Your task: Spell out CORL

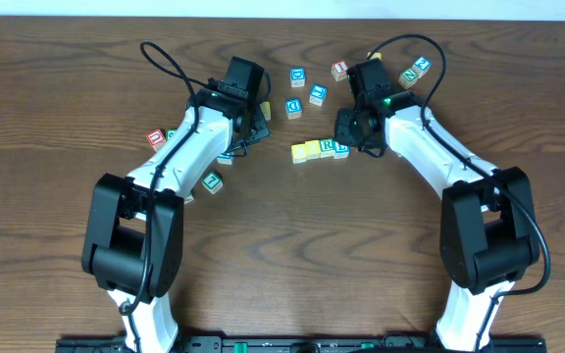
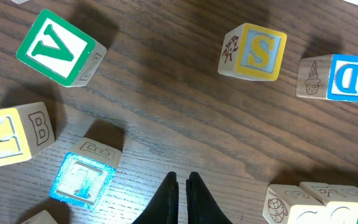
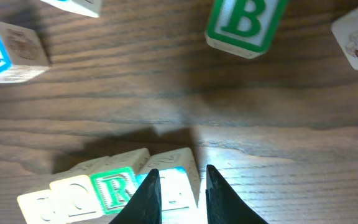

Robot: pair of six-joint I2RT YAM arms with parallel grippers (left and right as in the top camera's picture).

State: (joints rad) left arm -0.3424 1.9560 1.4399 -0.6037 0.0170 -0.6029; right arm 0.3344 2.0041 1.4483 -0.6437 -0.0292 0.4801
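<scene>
- The right hand (image 3: 180, 177) was part open above the blue L cube (image 3: 174, 190). That cube sat at the 3 o'clock end of the mid-tabletop row, touching the green R cube (image 3: 112, 190). The two yellow-topped cubes (image 1: 305, 151) lay toward 9 o'clock.
- The left hand (image 2: 182, 186) was closed and empty over the tabletop (image 2: 166, 112).
- Best move: grip L, square it flush against R, then open gently and lift straight up without nudging the row.
- Also readable: green B cube (image 3: 244, 22), yellow S cube (image 2: 263, 53), blue D cube (image 2: 347, 76).

even soft light, faint shadows, blurry overexposed wrist-view foregrounds.
</scene>
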